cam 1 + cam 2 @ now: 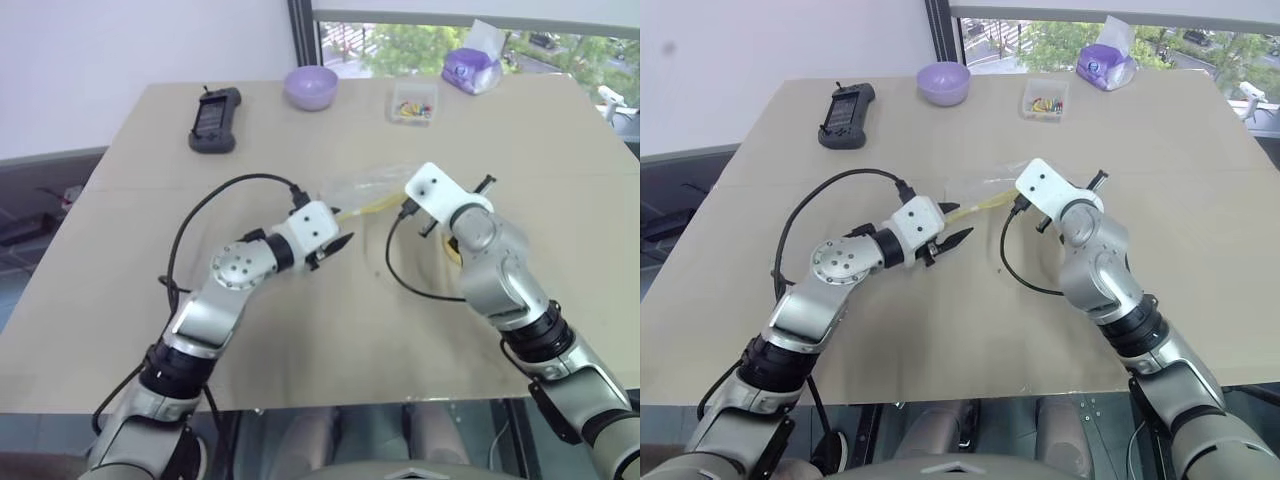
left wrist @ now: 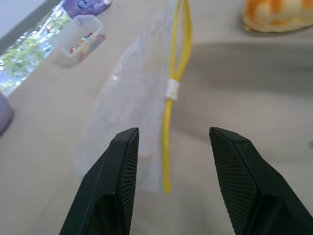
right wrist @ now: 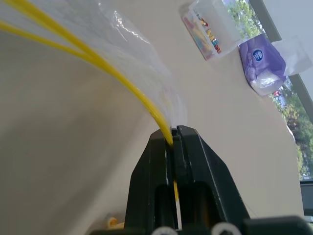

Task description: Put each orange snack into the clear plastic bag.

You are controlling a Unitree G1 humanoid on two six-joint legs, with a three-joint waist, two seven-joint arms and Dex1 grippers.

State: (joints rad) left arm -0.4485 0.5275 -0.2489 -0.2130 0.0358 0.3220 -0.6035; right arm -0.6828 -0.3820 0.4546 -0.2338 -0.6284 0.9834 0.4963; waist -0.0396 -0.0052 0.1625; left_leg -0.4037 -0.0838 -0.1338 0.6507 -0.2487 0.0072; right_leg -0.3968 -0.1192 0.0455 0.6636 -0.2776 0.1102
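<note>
The clear plastic bag (image 1: 365,190) is held up over the middle of the table, its yellow zip strip (image 2: 176,73) lifted off the surface along its length. My right gripper (image 3: 174,133) is shut on that strip at the bag's right end. At the bag's left end my left gripper (image 2: 173,134) stands open, with the strip's free tip and the bag's corner just ahead of its fingers and nothing between them. An orange snack (image 2: 279,14) with a scored top sits on the table beyond the bag, mostly hidden behind my right arm in the head views.
At the far edge of the table (image 1: 120,330) stand a purple bowl (image 1: 311,86), a black handheld device (image 1: 214,118), a small clear box of colourful bits (image 1: 413,103) and a purple tissue pack (image 1: 472,68). Black cables loop from both wrists.
</note>
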